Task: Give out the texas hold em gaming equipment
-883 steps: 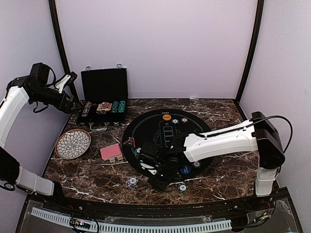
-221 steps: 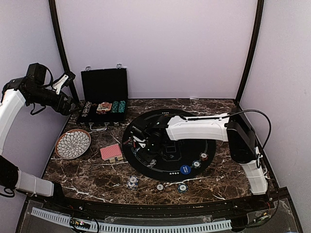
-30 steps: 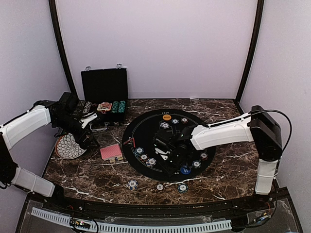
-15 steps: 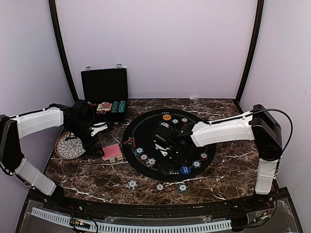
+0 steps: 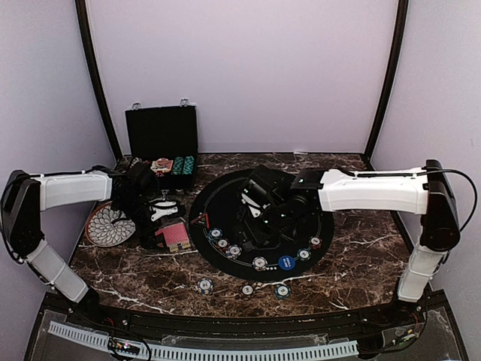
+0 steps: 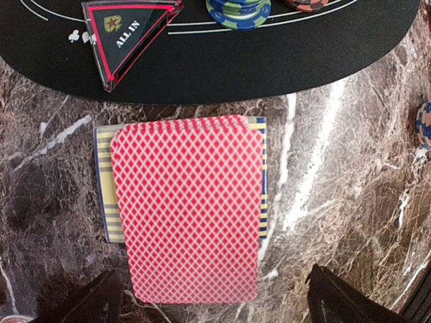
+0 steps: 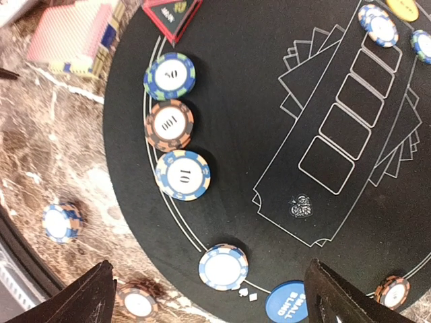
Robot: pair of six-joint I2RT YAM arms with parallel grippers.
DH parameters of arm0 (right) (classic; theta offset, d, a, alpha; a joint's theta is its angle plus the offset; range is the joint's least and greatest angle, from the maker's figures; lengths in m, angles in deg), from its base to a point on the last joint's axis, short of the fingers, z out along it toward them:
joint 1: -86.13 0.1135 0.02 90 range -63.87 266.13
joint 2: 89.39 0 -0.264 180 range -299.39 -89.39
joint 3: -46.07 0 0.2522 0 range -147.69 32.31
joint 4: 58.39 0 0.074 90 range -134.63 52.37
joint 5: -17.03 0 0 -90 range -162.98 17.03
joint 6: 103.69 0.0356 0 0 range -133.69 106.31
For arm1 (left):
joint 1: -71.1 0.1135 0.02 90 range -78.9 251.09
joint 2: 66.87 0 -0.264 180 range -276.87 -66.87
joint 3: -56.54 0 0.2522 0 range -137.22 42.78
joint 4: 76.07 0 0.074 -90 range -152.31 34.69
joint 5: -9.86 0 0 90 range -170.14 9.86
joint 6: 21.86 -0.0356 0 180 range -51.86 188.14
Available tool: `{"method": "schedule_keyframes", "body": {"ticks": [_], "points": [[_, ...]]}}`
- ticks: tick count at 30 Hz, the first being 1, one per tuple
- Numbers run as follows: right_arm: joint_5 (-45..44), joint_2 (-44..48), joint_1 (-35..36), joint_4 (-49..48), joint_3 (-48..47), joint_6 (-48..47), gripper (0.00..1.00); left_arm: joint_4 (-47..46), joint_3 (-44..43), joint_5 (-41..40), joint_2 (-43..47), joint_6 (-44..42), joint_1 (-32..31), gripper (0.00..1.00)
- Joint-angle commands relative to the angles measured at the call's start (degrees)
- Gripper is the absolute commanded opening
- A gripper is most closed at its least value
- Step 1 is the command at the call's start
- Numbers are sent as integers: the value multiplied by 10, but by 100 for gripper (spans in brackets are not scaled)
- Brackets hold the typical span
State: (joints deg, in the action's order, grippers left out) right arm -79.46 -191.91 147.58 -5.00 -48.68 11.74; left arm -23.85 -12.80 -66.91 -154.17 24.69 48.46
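On the round black mat point(image 5: 225, 203) several stripe-edged chips lie along the near-left rim: a 50 point(image 7: 169, 76), a 100 point(image 7: 169, 124), a 10 point(image 7: 182, 175) and a blue-and-white one point(image 7: 223, 266) point(image 5: 260, 262). Beside that last chip is the blue small-blind disc point(image 7: 296, 306). My right gripper point(image 7: 215, 299) point(image 5: 259, 214) hangs open above the mat, holding nothing. The red-backed cards point(image 6: 186, 208) point(image 5: 174, 235) rest on a striped box left of the mat. My left gripper point(image 6: 212, 309) point(image 5: 165, 218) stands open just over them, its fingers point(image 6: 101, 303) wide of the deck.
Three more chips point(image 5: 204, 285) point(image 5: 247, 289) point(image 5: 282, 290) lie on the marble near the front edge. An ALL IN triangle point(image 6: 124, 30) sits at the mat's left rim. The open black case point(image 5: 161, 147) stands back left, with the patterned plate point(image 5: 105, 223) beside the left arm.
My right gripper has opened, left the blue-and-white chip on the mat's near rim and lifted away. The left arm shifted right to over the cards.
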Motion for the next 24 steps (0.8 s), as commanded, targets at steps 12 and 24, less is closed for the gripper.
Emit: {"method": "schedule_keyframes", "body": {"ticks": [12, 24], "points": [[-10, 58, -3, -12, 20, 38, 99, -26, 3, -51, -30, -31, -15, 99], [-6, 64, 1, -10, 20, 43, 99, -45, 8, -62, -43, -25, -16, 99]]}}
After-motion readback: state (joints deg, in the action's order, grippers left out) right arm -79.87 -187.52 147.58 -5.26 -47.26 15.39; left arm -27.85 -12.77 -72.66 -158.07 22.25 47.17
